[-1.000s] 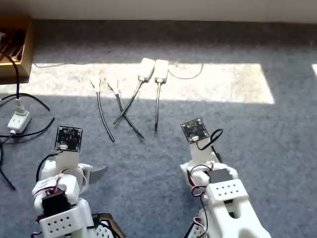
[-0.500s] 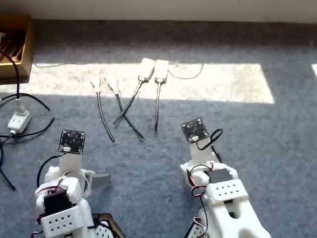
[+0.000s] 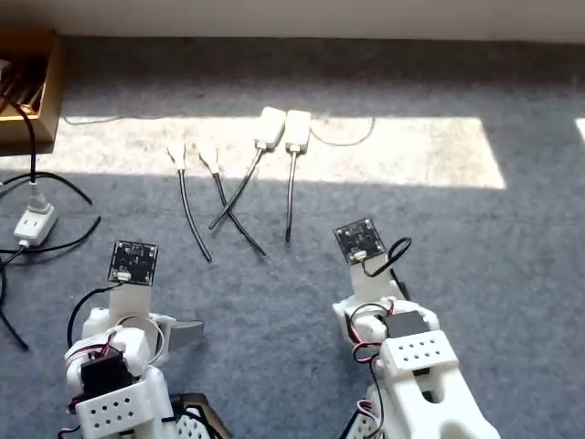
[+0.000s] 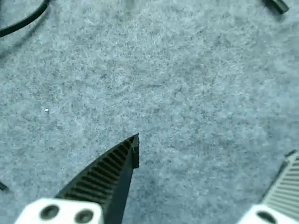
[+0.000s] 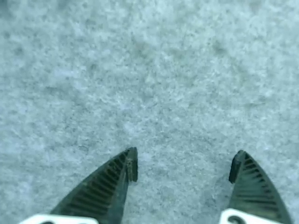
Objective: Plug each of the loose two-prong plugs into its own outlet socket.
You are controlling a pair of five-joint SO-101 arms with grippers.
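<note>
Two loose two-prong plugs [image 3: 176, 155] [image 3: 208, 159] lie on the grey carpet, their black cables trailing toward the arms. To their right lie two white outlet sockets [image 3: 269, 126] [image 3: 297, 129], side by side, each on a black cable. The left arm [image 3: 128, 311] and right arm [image 3: 377, 283] sit well short of them, at the near side. My left gripper [image 4: 215, 145] is open above bare carpet, holding nothing. My right gripper [image 5: 186, 151] is open too, with only carpet between its fingers.
A wooden box [image 3: 37, 91] stands at the far left. A white adapter [image 3: 35, 221] with black cords lies left of the left arm. A thin grey wire [image 3: 343, 139] runs beside the sockets. A black cable end [image 4: 275, 5] lies ahead of the left gripper.
The left arm has drawn back slightly toward the near side and then held still. The right arm, plugs and sockets have not moved.
</note>
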